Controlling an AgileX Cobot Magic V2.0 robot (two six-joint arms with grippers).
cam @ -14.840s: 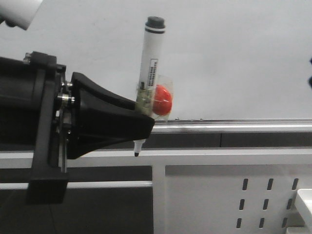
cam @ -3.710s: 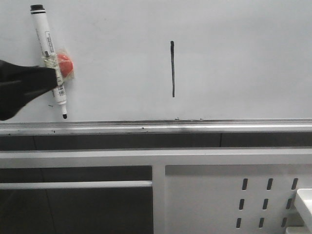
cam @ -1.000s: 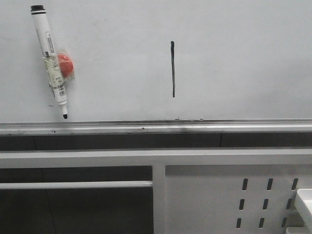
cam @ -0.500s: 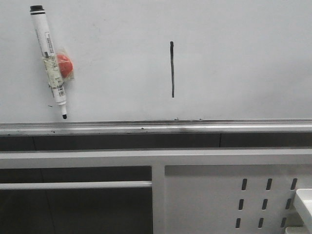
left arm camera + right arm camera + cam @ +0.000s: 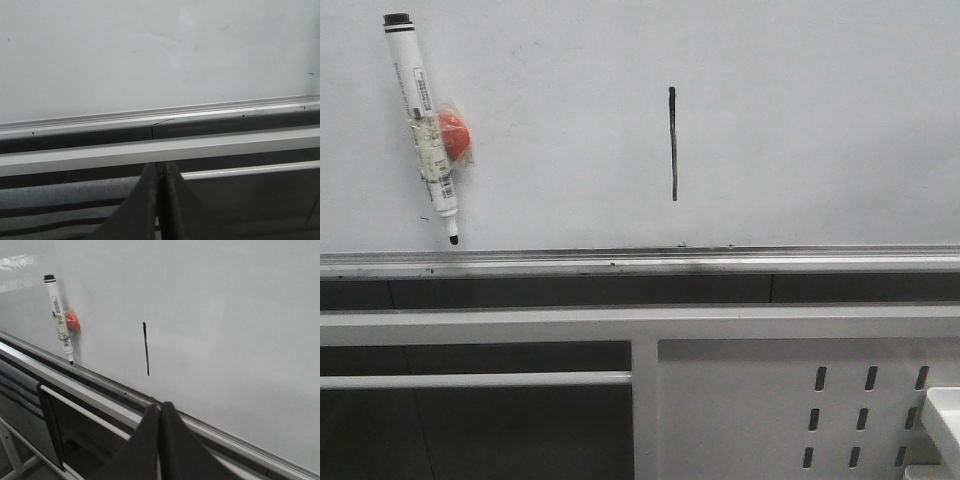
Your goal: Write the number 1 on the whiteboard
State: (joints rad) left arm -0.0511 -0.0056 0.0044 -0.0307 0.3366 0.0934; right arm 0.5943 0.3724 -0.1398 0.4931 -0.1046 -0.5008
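White glossy whiteboard (image 5: 820,120) above its silver tray rail (image 5: 720,262) carries the number 1 (image 5: 673,143), a thin black stroke up ahead of the right gripper (image 5: 159,415), fingers pressed together and empty, marker pen (image 5: 423,125) stuck beyond it; left gripper (image 5: 160,175) likewise closed, holding nothing.

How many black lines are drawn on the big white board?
1. A thin black vertical marker stroke sits mid-board on the glossy whiteboard, right of the white marker pen stuck there. Board edges beyond view might hide more.
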